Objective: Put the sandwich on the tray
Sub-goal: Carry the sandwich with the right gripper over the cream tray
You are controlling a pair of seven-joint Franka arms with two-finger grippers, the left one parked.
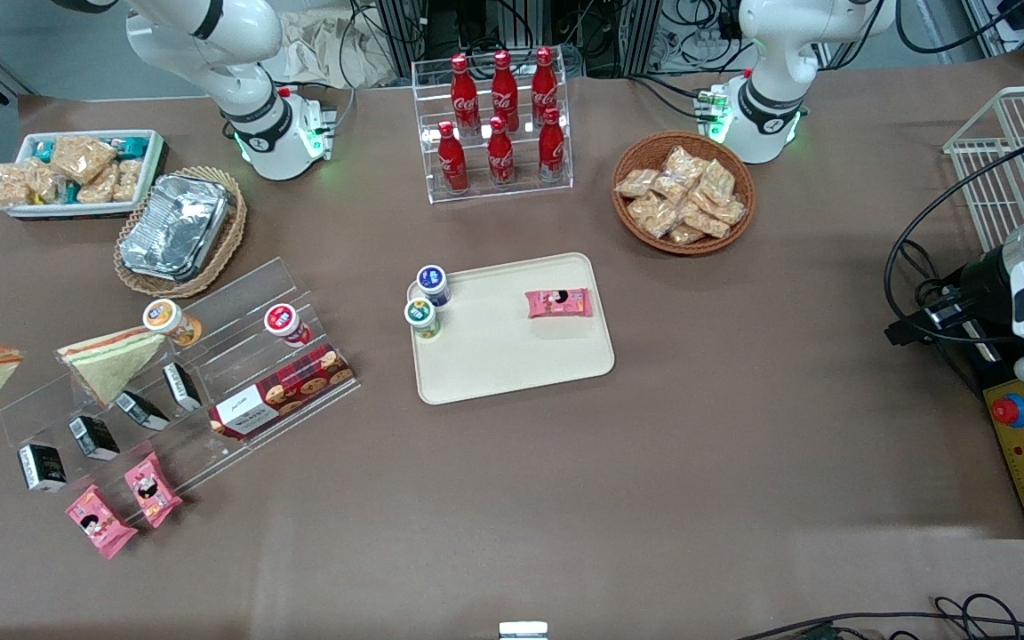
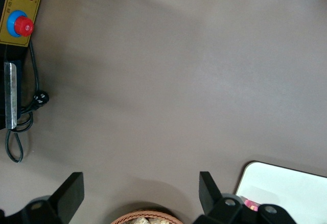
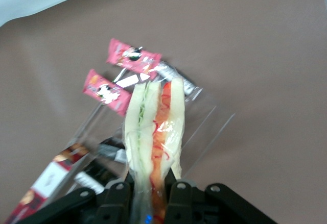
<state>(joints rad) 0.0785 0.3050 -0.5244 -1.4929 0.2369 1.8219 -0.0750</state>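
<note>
Your gripper [image 3: 148,193], at the working arm's worktop edge, jaws clamping the sandwich [image 3: 153,132]: soft, slippery wrap, so squeeze gently.

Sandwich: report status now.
Pincer shut on sandwich, above the display rack. Tray holds two cups and a pink packet; bare space nearer the camera.
</note>
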